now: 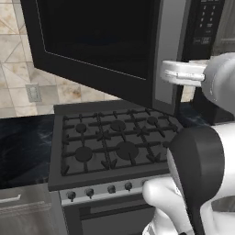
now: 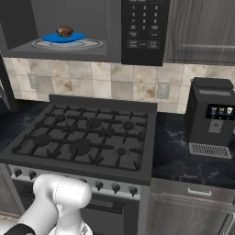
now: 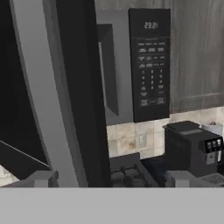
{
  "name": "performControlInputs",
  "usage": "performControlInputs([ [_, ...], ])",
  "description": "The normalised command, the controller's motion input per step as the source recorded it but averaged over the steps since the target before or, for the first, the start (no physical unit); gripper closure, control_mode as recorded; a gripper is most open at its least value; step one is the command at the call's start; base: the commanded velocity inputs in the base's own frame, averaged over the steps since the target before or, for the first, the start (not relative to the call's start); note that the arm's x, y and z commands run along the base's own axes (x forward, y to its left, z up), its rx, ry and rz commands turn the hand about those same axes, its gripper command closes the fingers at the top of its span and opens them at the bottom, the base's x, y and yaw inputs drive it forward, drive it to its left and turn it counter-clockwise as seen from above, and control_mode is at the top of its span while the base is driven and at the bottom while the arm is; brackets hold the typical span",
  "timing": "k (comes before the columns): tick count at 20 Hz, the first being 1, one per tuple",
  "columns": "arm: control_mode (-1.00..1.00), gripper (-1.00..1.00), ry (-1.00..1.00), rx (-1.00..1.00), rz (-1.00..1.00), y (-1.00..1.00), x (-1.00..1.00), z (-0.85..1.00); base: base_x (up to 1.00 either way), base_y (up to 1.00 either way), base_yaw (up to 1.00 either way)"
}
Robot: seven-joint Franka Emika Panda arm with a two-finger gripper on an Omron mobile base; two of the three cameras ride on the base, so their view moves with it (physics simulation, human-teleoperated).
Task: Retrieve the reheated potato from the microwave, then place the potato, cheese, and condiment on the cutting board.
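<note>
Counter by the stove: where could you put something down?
Free: the dark marbled counter between the black gas stove and the black coffee machine. Crowded: the open black microwave, where a blue plate holds the brown potato.

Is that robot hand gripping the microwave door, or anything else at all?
Nothing is held. The gripper stands open with the swung-out microwave door edge between its fingertips, which are not pressing it. The potato sits inside on its blue plate.
</note>
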Motion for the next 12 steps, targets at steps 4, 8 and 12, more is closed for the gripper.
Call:
performControlInputs([
  [4,-1.00,-1.00,0.07,0.41,0.01,-0.58,-0.37,0.12,0.00,0.00,0.00],
  [8,-1.00,-1.00,0.10,0.50,0.07,-0.61,-0.04,-0.02,0.00,0.00,0.00],
  [12,-1.00,-1.00,0.03,0.60,0.14,-0.44,0.24,-0.22,0.00,0.00,0.00],
])
